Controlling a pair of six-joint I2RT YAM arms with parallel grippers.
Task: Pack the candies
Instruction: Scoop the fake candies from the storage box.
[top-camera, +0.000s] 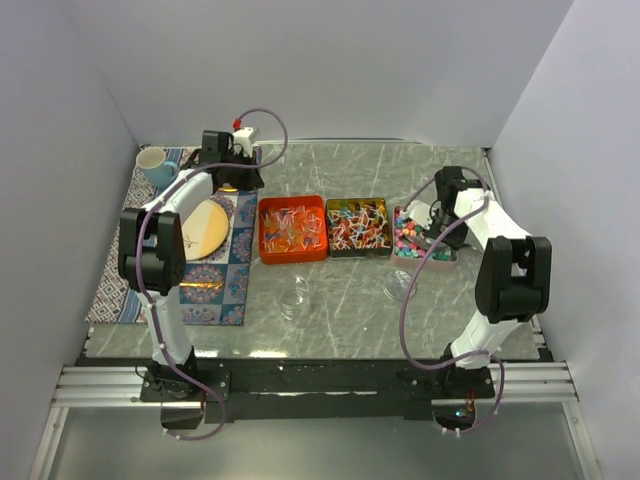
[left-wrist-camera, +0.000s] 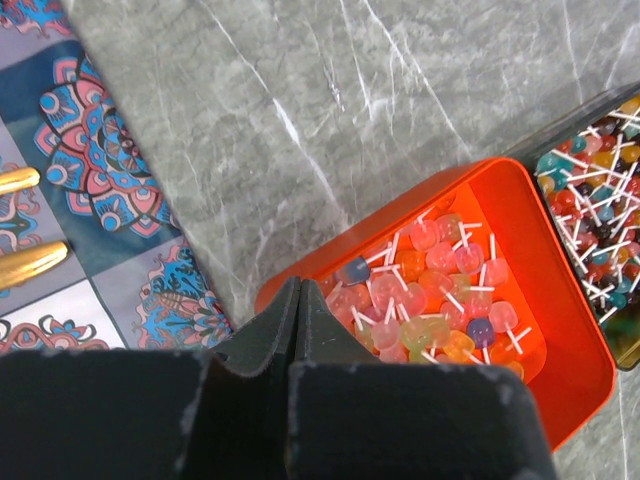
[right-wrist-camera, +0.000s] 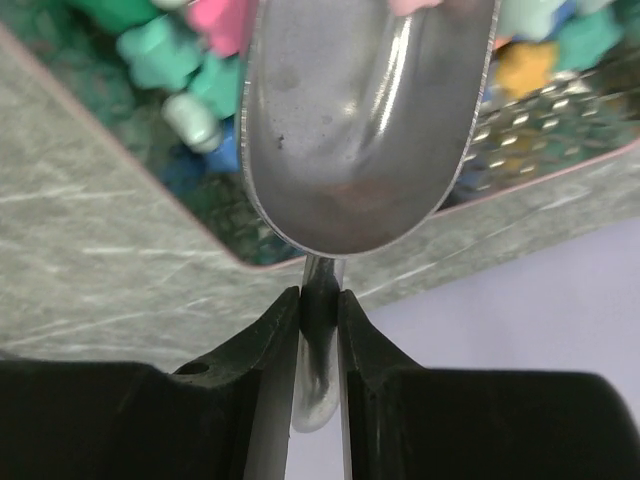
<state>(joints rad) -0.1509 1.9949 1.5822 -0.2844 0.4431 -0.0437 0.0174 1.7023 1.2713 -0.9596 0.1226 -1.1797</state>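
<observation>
Three trays (top-camera: 292, 257) hold candies (top-camera: 293, 228); two dishes (top-camera: 295, 296) sit apart on open counter (top-camera: 350, 305) before them. Right tool (right-wrist-camera: 320, 300) grasps one scoop (right-wrist-camera: 370, 120) over the rightmost tray's edge; left tool (left-wrist-camera: 298, 292) clenched, empty.

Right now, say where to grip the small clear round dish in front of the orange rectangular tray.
Grip the clear round dish across its rim, coming straight down from above: it looks upright on the grey marble table, so its sides likely offer some hold, and nothing crowds it.
</observation>
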